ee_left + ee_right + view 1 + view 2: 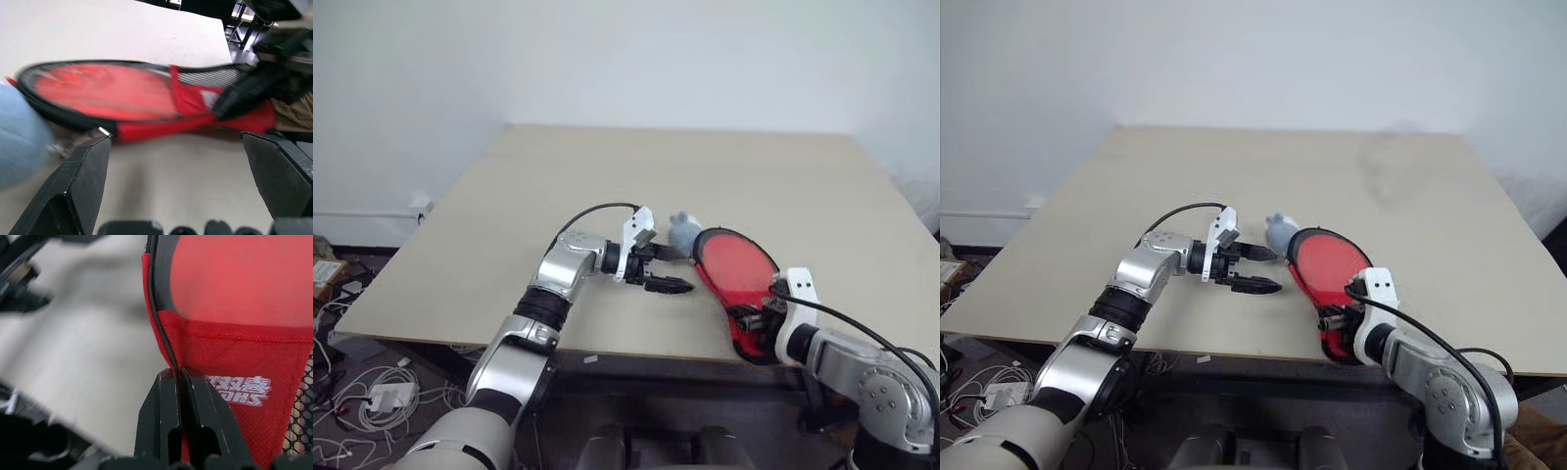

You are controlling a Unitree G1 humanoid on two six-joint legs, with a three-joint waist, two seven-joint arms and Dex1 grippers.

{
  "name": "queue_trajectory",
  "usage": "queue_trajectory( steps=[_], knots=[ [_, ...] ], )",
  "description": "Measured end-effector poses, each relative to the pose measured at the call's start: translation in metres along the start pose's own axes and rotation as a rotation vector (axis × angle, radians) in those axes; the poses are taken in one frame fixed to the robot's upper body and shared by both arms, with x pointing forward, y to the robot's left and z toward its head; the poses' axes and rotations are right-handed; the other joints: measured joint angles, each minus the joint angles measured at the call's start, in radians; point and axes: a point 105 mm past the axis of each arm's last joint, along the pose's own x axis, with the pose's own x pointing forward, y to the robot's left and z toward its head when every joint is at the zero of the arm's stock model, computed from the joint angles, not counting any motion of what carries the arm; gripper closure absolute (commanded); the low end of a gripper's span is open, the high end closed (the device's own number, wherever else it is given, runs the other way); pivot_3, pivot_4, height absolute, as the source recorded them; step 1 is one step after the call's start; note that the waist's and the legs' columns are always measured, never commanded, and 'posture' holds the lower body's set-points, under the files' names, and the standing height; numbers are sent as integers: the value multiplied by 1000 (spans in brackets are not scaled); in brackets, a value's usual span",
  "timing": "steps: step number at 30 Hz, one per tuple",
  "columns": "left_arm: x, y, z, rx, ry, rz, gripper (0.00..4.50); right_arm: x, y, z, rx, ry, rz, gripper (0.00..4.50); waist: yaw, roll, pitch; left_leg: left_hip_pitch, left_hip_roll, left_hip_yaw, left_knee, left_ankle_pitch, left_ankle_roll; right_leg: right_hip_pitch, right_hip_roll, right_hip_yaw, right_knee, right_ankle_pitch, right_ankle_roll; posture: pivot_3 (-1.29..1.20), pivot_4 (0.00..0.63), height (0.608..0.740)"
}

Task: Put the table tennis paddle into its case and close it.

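Right wrist view gives you the clearest read: your right gripper (180, 382) has its two black fingers pressed together on the edge of the case (230, 362), pinching the red fabric and black zip edging just beside the white logo (239, 390). From the head cameras, that gripper (754, 318) sits at the near, narrow end of the case (736, 269), at about 5 o'clock from the case's middle, close to the near edge of the table (607, 186). The round end of the case points away toward 11 o'clock. A red face fills the wide part of the case; you cannot tell from these frames whether it is the paddle's rubber or the case's own panel.

Your left gripper (668, 269) has its fingers spread apart and grips nothing. It lies at 9 o'clock from the case, near it but not touching. A small pale blue-grey object (682, 230) rests on the table just beside the case's round end, at about 1 o'clock from your left gripper.
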Motion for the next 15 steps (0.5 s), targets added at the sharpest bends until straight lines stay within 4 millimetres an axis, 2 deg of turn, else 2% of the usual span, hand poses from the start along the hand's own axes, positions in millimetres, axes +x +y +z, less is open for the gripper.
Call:
queue_trajectory(
  steps=[4,7,12,15],
  knots=[
    [-1,0,-1,2,4,-3,0,-19,12,-19,-44,43,35,4470,0,-1,0,0,0,0,0,0,0,0,0,0,0,0,0,0,0,740],
    [-1,-1,0,11,2,-11,0,-31,23,-25,-76,44,93,4470,0,-1,0,0,0,0,1,0,0,1,0,-1,0,0,0,0,0,740],
    [4,1,0,1,-6,-18,0,-37,31,-32,-192,104,146,4470,0,-3,1,0,0,0,2,0,0,1,0,-1,0,0,0,0,0,740],
    [6,1,1,12,-8,-22,0,-34,34,-29,-253,107,160,3724,0,-3,1,0,0,0,1,0,0,0,0,-1,0,0,0,0,0,740]
  ],
)
